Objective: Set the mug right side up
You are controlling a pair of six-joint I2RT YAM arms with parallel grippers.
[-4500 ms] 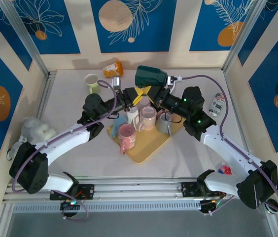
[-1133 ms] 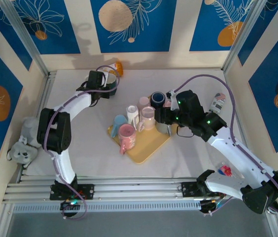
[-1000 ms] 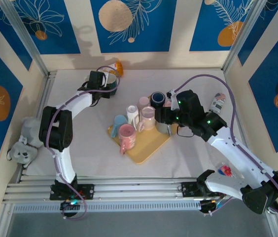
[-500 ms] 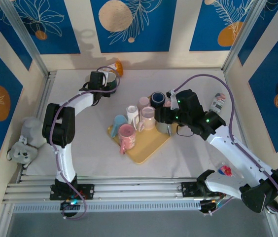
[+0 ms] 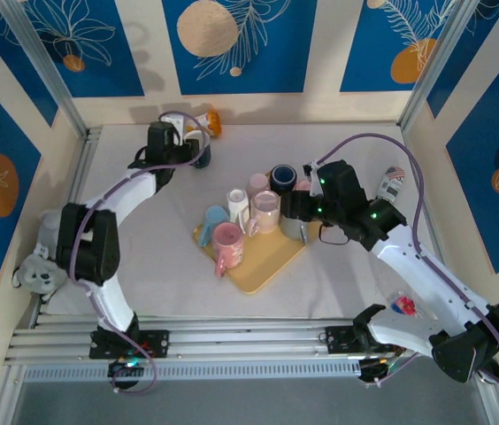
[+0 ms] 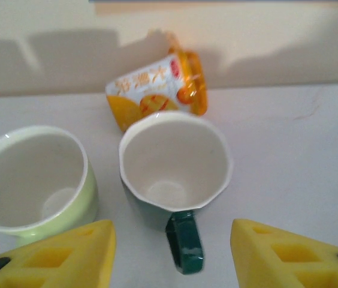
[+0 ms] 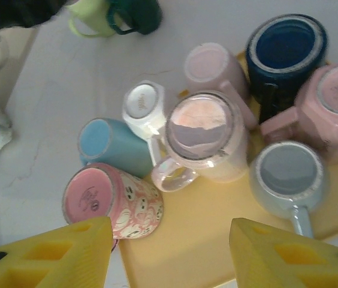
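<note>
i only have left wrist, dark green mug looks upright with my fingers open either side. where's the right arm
observer: the right gripper hangs open above a yellow tray crowded with mugs.
operator: any mugs there upside down
observer: yes, the white mug shows its base to the right wrist camera.
operator: anything by my left arm
observer: a grey plush toy lies at the table's left edge, beside that arm.
</note>
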